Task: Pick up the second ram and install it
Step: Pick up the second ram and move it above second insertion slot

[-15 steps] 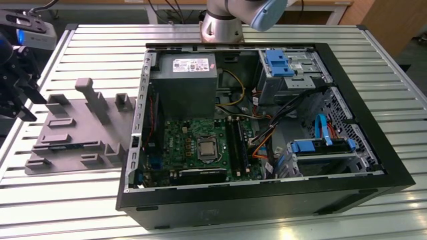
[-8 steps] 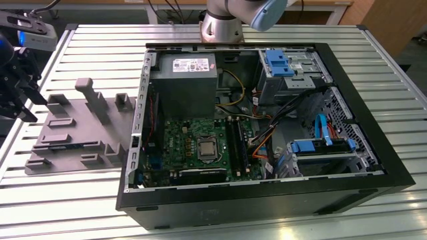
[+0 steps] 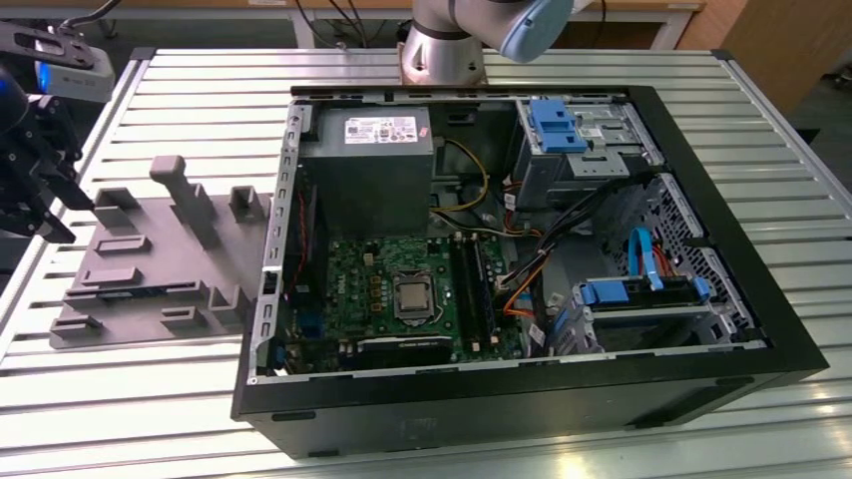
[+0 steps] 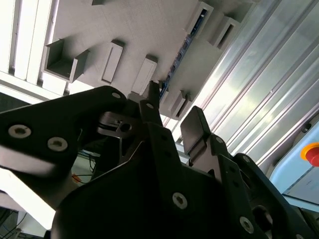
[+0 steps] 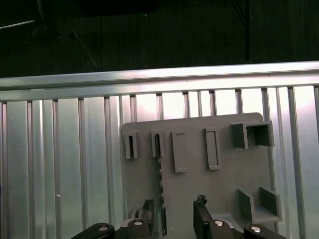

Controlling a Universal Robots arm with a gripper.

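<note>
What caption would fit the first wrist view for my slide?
Open robot hand poised above a grey holder plate, where a thin RAM stick stands on edge.

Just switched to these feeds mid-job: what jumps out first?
The open black computer case with its green motherboard dominates the exterior view. On that view's left lies a grey fixture; in the first wrist view the gripper hangs over it, jaws apart, near the thin second ram.

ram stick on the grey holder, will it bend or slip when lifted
Probably stiff: the ram stick is a thin flat board on edge in the grey holder. Likely light, being slim. Its narrow edge may offer little grip.
</note>
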